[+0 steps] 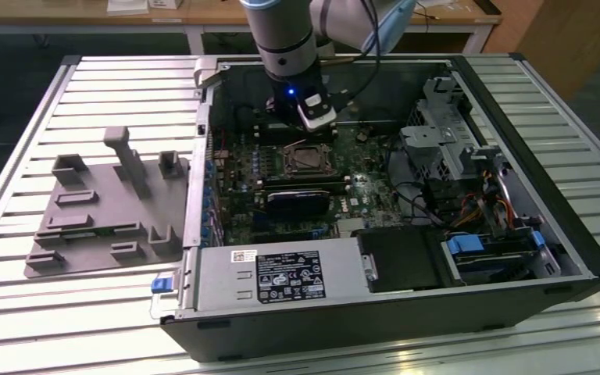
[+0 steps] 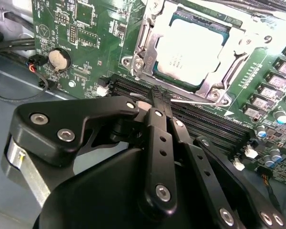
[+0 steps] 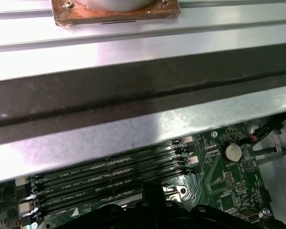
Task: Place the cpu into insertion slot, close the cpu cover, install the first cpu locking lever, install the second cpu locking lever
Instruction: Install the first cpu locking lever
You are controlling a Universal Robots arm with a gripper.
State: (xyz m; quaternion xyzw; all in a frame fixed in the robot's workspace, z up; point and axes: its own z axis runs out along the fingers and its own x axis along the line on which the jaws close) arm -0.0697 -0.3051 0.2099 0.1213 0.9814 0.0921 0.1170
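The cpu (image 2: 193, 45) lies flat in the insertion slot (image 1: 305, 160) on the green motherboard (image 2: 90, 33), silvery top up. The cpu cover (image 2: 150, 38) lies down around it as a metal frame. A thin silver locking lever (image 2: 195, 101) runs along the socket's edge nearest my gripper. In the second wrist view my gripper (image 2: 157, 95) has its black fingers closed together, tips right at that lever beside the memory slots. I cannot tell whether the rod is pinched between them or only touched. In the exterior view my gripper (image 1: 316, 121) hangs just behind the socket, inside the open computer case.
Black memory slots (image 3: 109, 174) and a coin cell (image 3: 232, 151) lie close to the fingertips. A black card (image 1: 300, 199) sits in front of the socket, with the power supply (image 1: 279, 281) at the case's front. A drive cage and cables (image 1: 446, 148) fill the exterior view's right. A grey fixture tray (image 1: 102, 211) rests outside on the left.
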